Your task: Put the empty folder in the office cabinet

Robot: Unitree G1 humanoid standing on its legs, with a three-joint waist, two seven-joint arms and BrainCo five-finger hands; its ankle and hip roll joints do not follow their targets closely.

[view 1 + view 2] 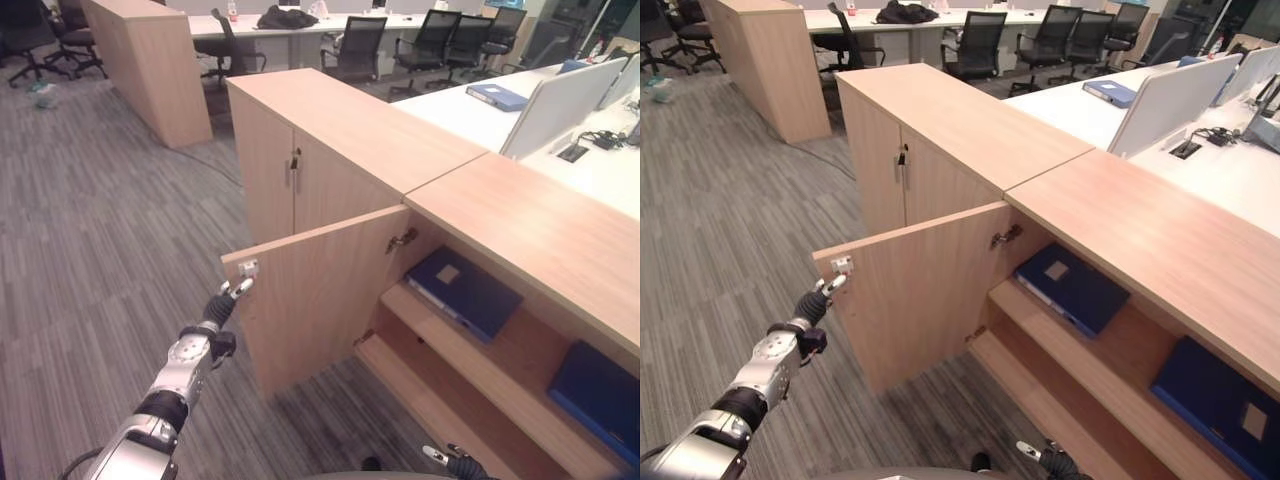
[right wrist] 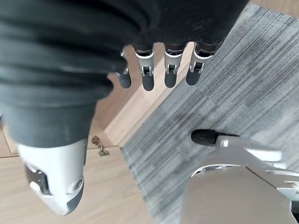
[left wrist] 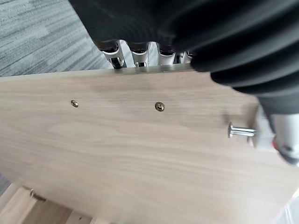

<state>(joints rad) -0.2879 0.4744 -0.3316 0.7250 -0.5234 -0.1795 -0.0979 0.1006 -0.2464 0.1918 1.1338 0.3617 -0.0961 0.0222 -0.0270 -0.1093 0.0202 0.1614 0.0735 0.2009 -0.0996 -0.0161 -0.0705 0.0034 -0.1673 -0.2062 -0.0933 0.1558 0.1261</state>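
Folder (image 1: 464, 290) lies flat on the upper cabinet shelf (image 1: 500, 360), long axis running along the shelf's front edge. Left hand (image 1: 226, 301) hooks the door (image 1: 310, 300) edge; right hand (image 2: 154, 70) hangs relaxed.

Fingertips of the left hand (image 3: 140, 53) at the free side edge of the cabinet door (image 1: 310, 290). Right hand (image 1: 455, 462) cut off at the frame's bottom edge near that door. Second blue folder (image 1: 598, 388), inside the cabinet past the door, cut by the frame's right edge.
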